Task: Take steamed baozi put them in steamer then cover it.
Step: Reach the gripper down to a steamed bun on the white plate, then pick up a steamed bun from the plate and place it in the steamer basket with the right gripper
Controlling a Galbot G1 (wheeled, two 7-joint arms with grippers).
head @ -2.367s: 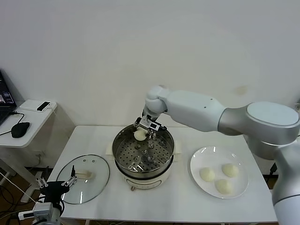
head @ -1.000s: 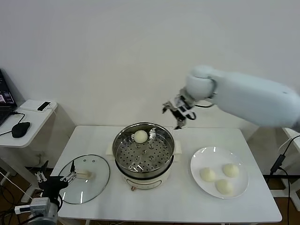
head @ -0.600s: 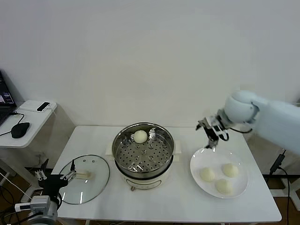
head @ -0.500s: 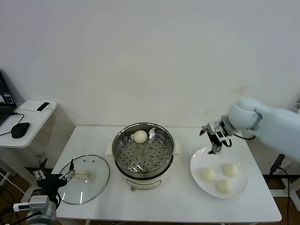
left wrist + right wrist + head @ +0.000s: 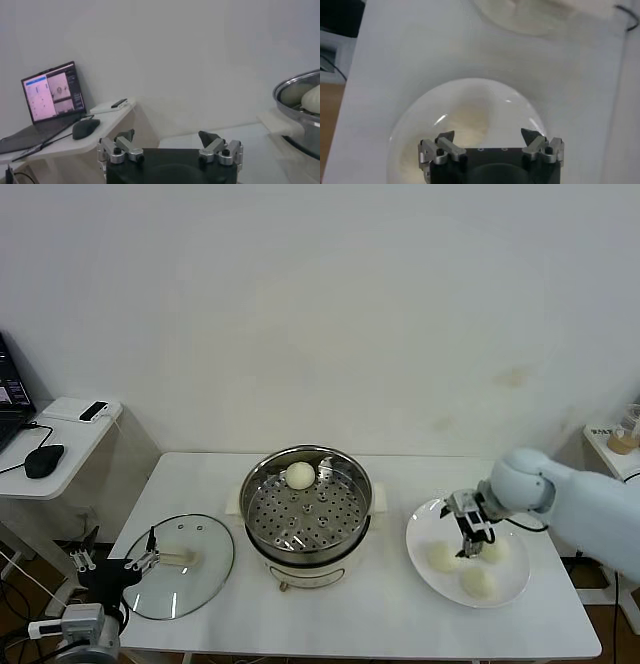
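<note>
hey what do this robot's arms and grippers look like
The right arm has smooth, rounded white and pale grey shells, with a thin black cable near the wrist. The right gripper and left gripper share a build: black body, silver metal finger brackets with screws, and dark pointed fingertips.

A plain white painted wall [image 5: 320,304] filled the upper half of the head view, evenly lit, with a faint brownish smudge [image 5: 514,375] at right of centre. A white rectangular tabletop [image 5: 350,624] spanned the lower middle. At the left edge stood a smaller white side desk [image 5: 60,446] carrying a black computer mouse [image 5: 43,460], a flat white box with a small black device on top [image 5: 82,410], and an open laptop [image 5: 52,97] with a lit screen. Cables [image 5: 25,584] trailed over brown floor [image 5: 20,574] at lower left. At the far right edge sat a white shelf corner [image 5: 605,446] with small items, unclear.
</note>
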